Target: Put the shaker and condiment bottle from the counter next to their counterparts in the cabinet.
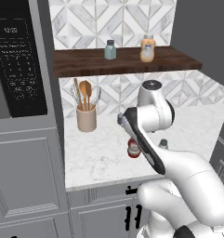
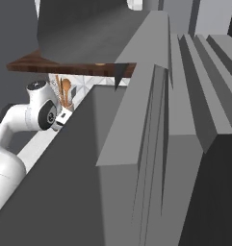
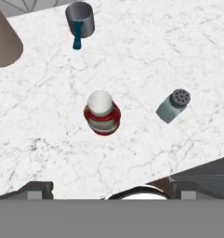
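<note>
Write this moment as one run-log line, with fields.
phase: approach | gripper: above red condiment bottle, state unclear | shaker: on counter | counterparts: on cabinet

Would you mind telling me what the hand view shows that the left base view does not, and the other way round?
Only the hand view shows a small metal cup with a teal handle and the holes in the shaker's cap. Only the left base view shows the cabinet carrying the counterparts, a teal shaker and an orange bottle, plus a microwave and the wooden utensils standing in the utensil holder. Both show the counter, the red condiment bottle and the shaker standing on it, apart from each other.
</note>
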You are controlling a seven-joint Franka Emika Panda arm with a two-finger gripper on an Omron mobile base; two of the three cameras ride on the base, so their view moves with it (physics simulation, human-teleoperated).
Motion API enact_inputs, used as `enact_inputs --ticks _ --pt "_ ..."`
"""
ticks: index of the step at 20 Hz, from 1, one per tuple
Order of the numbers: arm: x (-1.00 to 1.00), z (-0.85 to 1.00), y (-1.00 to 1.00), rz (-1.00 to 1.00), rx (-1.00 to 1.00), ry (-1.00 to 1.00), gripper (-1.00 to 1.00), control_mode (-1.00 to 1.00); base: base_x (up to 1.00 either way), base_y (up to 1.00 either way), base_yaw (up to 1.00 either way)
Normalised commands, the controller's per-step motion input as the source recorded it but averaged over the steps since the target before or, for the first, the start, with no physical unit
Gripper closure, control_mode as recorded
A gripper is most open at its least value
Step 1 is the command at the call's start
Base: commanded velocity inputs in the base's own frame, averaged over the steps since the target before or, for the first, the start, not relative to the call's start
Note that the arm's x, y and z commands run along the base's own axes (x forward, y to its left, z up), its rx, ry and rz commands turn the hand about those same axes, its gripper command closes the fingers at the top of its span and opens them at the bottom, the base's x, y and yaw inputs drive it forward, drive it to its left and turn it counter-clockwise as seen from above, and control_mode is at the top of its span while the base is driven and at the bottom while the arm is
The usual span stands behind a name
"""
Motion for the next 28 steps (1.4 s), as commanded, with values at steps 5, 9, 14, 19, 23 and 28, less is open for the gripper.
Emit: enact_inputs --ticks 5,9,14,19,23,28 --pt "0.33 -0.22 0.11 -0.27 0.0 0.0 -1.0 -1.0 0.0 0.0 0.0" --pt "0.4 -0.14 0.11 -0.28 0.02 0.0 -1.0 -1.0 0.0 0.0 0.0" --pt "0.46 -0.13 0.12 -0.31 0.05 0.0 -1.0 -1.0 0.0 0.0 0.0" --pt "0.39 -0.13 0.14 -0.33 0.05 0.0 -1.0 -1.0 0.0 0.0 0.0" --pt "0.28 -0.09 0.19 -0.36 0.0 -0.05 -1.0 -1.0 0.0 0.0 0.0" --pt "0.02 -0.09 0.21 -0.25 -0.02 -0.08 -1.0 -1.0 0.0 0.0 0.0"
